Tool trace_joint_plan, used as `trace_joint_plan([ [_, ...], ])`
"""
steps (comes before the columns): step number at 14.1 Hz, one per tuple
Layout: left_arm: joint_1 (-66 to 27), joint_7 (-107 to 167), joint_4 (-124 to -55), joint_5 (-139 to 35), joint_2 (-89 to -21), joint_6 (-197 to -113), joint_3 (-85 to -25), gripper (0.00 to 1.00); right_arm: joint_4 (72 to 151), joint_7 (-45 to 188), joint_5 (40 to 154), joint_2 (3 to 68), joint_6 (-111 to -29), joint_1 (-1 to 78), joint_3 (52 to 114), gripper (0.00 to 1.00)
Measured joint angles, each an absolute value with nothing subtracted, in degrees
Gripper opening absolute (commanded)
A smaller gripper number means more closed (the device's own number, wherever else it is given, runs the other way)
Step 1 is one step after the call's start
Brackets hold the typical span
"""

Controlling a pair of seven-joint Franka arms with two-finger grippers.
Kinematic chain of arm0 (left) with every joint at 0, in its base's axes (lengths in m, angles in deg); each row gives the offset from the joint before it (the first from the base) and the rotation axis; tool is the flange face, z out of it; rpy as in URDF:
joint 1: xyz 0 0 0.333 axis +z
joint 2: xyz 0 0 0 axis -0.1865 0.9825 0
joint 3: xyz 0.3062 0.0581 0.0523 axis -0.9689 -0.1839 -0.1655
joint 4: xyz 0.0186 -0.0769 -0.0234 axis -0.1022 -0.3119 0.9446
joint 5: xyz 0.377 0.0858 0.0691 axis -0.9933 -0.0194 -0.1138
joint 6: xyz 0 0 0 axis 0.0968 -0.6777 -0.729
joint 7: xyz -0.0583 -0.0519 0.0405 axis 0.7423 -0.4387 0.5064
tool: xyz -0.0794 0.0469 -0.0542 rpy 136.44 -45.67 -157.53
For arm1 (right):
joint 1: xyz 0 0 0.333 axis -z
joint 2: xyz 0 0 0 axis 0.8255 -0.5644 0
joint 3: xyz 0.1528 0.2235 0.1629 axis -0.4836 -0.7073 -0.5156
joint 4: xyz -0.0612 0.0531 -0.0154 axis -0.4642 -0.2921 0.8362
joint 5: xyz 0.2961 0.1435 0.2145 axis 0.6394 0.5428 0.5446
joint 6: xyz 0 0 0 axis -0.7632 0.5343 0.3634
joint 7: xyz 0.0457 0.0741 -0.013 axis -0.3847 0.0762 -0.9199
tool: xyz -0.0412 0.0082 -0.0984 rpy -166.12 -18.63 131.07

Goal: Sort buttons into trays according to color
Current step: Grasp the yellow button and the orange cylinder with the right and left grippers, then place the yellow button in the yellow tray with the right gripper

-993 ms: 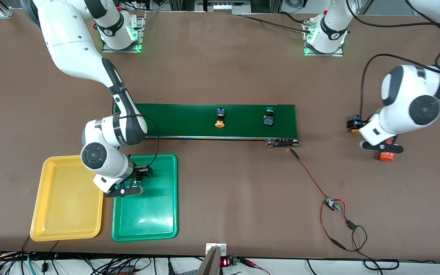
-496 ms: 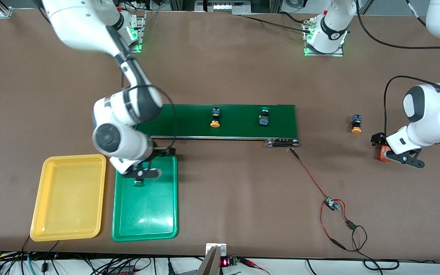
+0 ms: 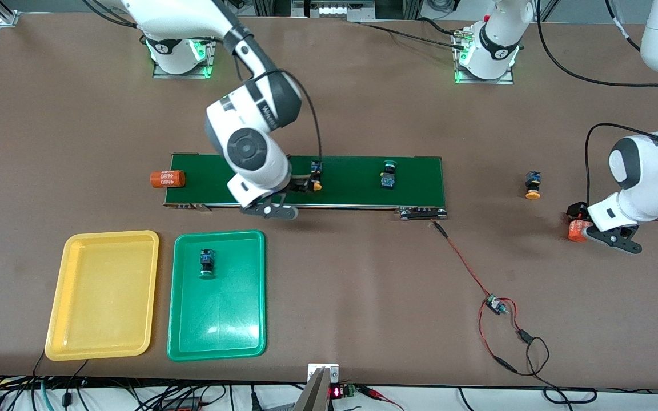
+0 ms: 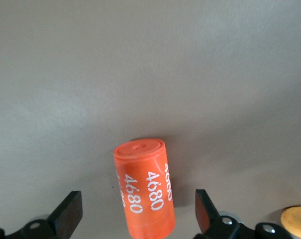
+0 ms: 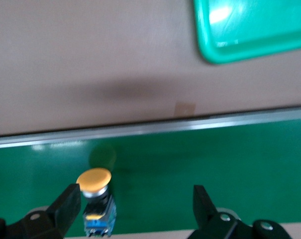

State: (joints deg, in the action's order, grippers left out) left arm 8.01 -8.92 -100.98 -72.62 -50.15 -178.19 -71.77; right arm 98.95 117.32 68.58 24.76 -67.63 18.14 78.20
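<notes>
You are starting the second button: your right hand [image 5: 135, 209], fingers apart, is hovering over the belt [image 3: 352, 188] mid-frame, beside a yellow button [image 3: 316, 176]. Next you will be centring on it, closing, and carrying it to the yellow tray [image 3: 60, 297], low in the frame.

You are counting four buttons:
- a green one [image 3: 207, 264] in the green tray [image 3: 249, 297]
- a green one [image 3: 388, 174] on the belt
- the yellow one on the belt
- a yellow one [image 3: 532, 185] on the bench [image 3: 363, 285]

You are also counting two trays and two cylinders [image 3: 167, 178].

Your left hand [image 4: 138, 214], fingers apart, is waiting over one cylinder.

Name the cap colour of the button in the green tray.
Green cap on the button; front view.
</notes>
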Motion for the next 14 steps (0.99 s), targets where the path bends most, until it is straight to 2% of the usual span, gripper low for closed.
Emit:
trace_joint_plan([
  [1, 8.0, -8.9, -101.0, -72.6, -49.4, -178.2, -72.0, 0.74, 100.0, 118.5, 68.6, 24.8, -68.3, 17.2, 78.2, 1.00],
  [3, 8.0, -8.9, -101.0, -72.6, -48.1, -178.2, -72.2, 0.31, 101.8, 120.1, 68.6, 24.8, -69.7, 15.8, 78.3, 1.00],
  [4, 8.0, -8.9, -101.0, -72.6, -47.8, -178.2, -72.2, 0.24, 102.4, 120.4, 68.6, 25.0, -70.2, 15.4, 78.3, 1.00],
  [7, 7.8, -8.9, -100.5, -72.6, -47.9, -176.6, -72.1, 0.21, 103.8, 120.6, 68.6, 25.5, -71.4, 15.0, 78.4, 1.00],
  [10, 5.9, -8.0, -99.0, -72.6, -50.8, -168.1, -70.7, 0.21, 106.5, 120.6, 68.6, 25.7, -75.0, 14.5, 78.4, 1.00],
  [11, 4.7, -6.2, -98.8, -72.4, -52.6, -164.7, -69.9, 0.22, 107.6, 120.6, 68.6, 25.7, -76.1, 14.2, 78.4, 0.97],
  [12, 3.6, -3.2, -98.8, -72.0, -54.7, -161.1, -68.8, 0.22, 108.5, 120.6, 68.6, 25.7, -76.7, 14.0, 78.4, 0.81],
  [13, 2.8, 0.3, -98.8, -71.5, -56.4, -157.9, -67.2, 0.22, 109.1, 120.6, 68.6, 25.7, -77.0, 14.0, 78.4, 0.50],
  [14, 2.3, 4.5, -98.8, -70.3, -57.8, -154.8, -65.2, 0.22, 109.4, 120.6, 68.6, 25.7, -77.1, 14.0, 78.4, 0.36],
])
